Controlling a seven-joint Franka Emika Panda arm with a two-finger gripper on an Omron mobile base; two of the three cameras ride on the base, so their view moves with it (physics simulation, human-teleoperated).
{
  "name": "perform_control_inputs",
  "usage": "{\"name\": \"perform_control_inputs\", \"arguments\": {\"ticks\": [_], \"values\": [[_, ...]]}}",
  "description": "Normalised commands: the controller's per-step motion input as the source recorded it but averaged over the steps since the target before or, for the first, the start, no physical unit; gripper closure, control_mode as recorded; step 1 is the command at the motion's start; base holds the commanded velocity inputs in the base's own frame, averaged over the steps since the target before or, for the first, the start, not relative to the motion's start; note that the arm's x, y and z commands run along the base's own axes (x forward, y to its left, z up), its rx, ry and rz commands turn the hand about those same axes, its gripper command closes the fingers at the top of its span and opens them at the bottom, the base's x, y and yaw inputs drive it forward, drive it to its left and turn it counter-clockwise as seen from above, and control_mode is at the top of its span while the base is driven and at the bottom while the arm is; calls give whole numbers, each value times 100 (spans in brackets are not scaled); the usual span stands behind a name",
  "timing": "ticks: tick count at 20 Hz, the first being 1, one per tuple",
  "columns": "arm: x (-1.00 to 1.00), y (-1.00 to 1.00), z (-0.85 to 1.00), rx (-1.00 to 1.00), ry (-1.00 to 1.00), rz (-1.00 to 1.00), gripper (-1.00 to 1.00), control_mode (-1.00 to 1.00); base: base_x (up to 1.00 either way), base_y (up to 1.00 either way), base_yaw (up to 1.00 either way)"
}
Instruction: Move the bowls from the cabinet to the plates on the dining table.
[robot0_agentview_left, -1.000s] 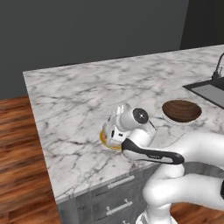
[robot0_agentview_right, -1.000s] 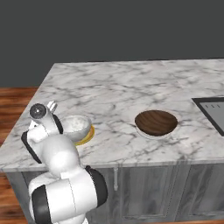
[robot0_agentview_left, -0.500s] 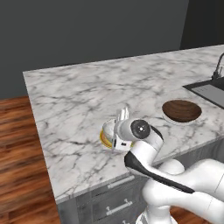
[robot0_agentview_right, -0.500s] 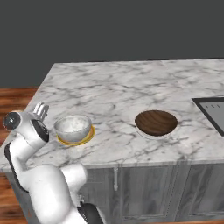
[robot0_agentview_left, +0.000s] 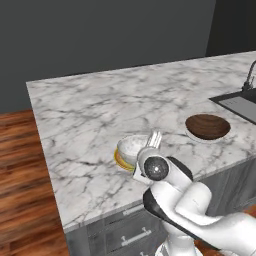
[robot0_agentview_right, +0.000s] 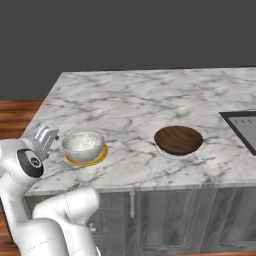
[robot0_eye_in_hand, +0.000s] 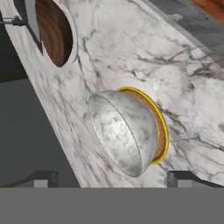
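**A:** Toward the lower left of the right base view, you are looking at the marble bowl (robot0_agentview_right: 83, 145) sitting on the yellow plate (robot0_agentview_right: 88, 160), near the front edge of the dining table (robot0_agentview_right: 150, 100). The gripper (robot0_agentview_right: 46, 136) is hanging just beside it, apart from the rim, with its jaws spread wide and nothing between them.

**B:** So that bowl is counting as delivered?

**A:** You are seeing it resting on its plate with no finger touching it, so I am judging that one done. In the hand view the bowl (robot0_eye_in_hand: 124, 131) is filling the middle of the frame, the yellow rim (robot0_eye_in_hand: 160, 127) is peeking out on its right side, and both dark tips are standing clear at the bottom corners.

**B:** And the other one?

**A:** Right of centre in the same base view, the wooden bowl (robot0_agentview_right: 178, 140) is sitting on the pale plate (robot0_agentview_right: 170, 151) (only a thin whitish ring is showing around its base, so you are taking the plate partly on trust). In the left base view it is lying at the middle right (robot0_agentview_left: 207, 126), with the marble bowl (robot0_agentview_left: 132, 149) just left of the gripper (robot0_agentview_left: 152, 141).

**B:** What is left, then?

**A:** By my reading, nothing on the table side: both bowls are standing on plates, well apart from each other. You are probably only needing to draw the arm clear without nudging the marble bowl.
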Motion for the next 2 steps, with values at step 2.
{"name": "perform_control_inputs", "arguments": {"ticks": [2], "values": [[-24,-34,37,2,-3,-33,-100,-100,0,0,0]]}}
